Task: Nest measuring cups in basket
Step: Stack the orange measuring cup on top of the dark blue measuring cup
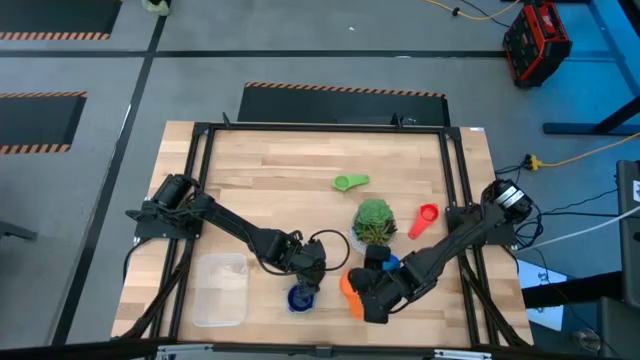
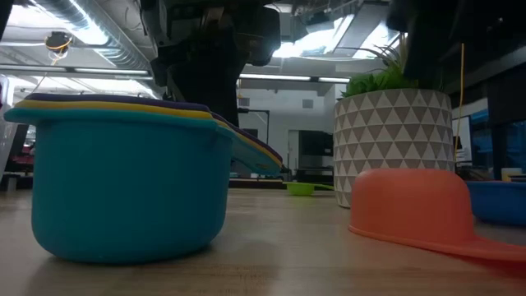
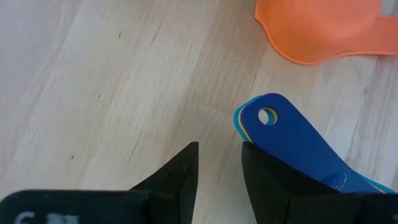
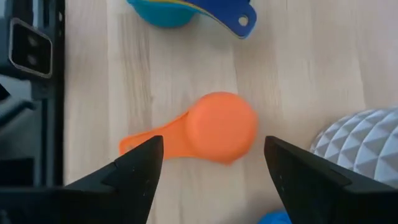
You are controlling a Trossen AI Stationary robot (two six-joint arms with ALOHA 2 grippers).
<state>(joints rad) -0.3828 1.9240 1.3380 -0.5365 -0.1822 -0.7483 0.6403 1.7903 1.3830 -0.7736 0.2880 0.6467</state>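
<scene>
Orange plastic catches the eye first: the orange cup (image 4: 221, 127) lies mouth-down on the wooden table (image 1: 290, 165), dome up, its flat handle flush on the boards. The right gripper (image 4: 214, 163) hangs over it with its fingers spread wide, the cup showing in the gap between them, untouched.

From the orange cup, a nested stack of cups (image 2: 127, 181) stands at about nine o'clock in the high view: a teal outer cup with yellow and dark blue rims layered inside, the handles fanned together. The left gripper (image 3: 219, 163) sits over those handles, its fingers slightly parted, one finger (image 3: 273, 180) lying against the dark blue top handle without pinching anything.

The clear basket (image 1: 219, 290) lies at nine o'clock from the stack, well apart. A green cup (image 1: 350, 182) lies at eleven o'clock from the potted plant (image 1: 374, 222), a red cup (image 1: 425, 218) at three o'clock.
</scene>
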